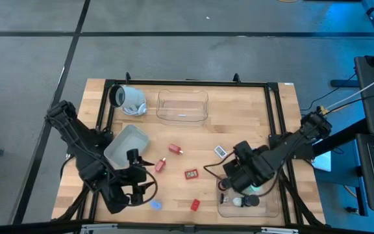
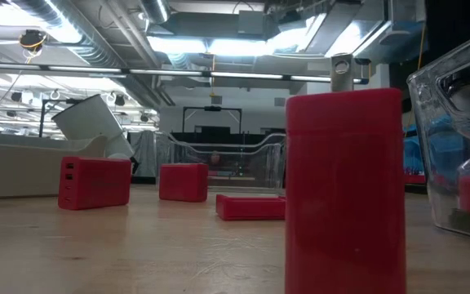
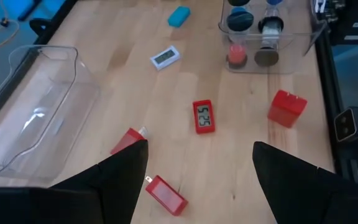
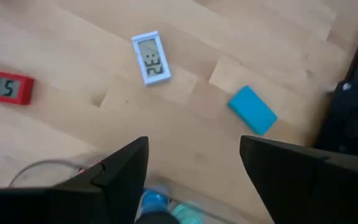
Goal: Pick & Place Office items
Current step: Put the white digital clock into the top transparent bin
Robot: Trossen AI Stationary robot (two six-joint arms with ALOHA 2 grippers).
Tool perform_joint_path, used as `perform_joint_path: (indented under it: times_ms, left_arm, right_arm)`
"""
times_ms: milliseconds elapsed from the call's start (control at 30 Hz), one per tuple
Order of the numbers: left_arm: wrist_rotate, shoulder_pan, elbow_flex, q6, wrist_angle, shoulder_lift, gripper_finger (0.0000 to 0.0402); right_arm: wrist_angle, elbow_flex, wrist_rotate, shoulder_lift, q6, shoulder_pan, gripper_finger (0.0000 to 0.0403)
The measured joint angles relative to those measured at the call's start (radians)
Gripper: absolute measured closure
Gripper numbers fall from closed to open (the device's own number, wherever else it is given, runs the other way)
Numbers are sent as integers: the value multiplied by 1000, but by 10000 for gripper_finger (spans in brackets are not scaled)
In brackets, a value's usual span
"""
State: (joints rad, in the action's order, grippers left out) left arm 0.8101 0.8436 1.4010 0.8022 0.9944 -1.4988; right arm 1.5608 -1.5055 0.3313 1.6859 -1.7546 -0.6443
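The office items lie scattered on the wooden table. In the high view there are red blocks [image 1: 176, 149] [image 1: 160, 165] [image 1: 195, 205], a red clock piece [image 1: 191, 173], a white one [image 1: 221, 151] and a small blue piece [image 1: 156, 205]. My left gripper [image 1: 140, 174] [image 3: 199, 146] hovers open above the table's near left part, near a red block [image 3: 165, 194]. My right gripper [image 1: 231, 177] [image 4: 193, 140] hangs open over the far rim of the near-right tray [image 1: 265, 209], which holds several sand timers. A blue block [image 4: 252, 109] lies flat on the table near the white piece [image 4: 150, 57].
An empty clear tray [image 1: 182, 106] and the toppled white-grey cylinder [image 1: 128, 99] lie at the far side. A grey-white bin [image 1: 125, 144] sits tilted by my left arm. A black frame [image 1: 274, 123] runs along the table's edges. Bare wood shows in the middle.
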Motion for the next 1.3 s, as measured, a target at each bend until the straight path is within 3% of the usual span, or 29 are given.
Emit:
perform_joint_path:
  times_ms: [233,367,533,800,1167,1300]
  left_arm:
    - [-14,-1,0,-1,6,0,114]
    - [-18,-2,0,-2,18,0,114]
    - [-26,-2,0,-9,42,0,114]
    - [47,-16,0,-147,58,0,114]
    - [44,-76,0,-223,58,0,114]
    - [26,-82,0,-214,58,0,114]
  right_arm:
    - [3,58,-26,-23,38,44,147]
    - [-29,183,-94,-78,3,59,147]
    - [-218,361,-128,-192,-15,61,147]
    - [-394,564,20,-332,-8,102,147]
    - [-852,727,23,-347,293,230,144]
    - [-943,730,91,-347,353,257,122]
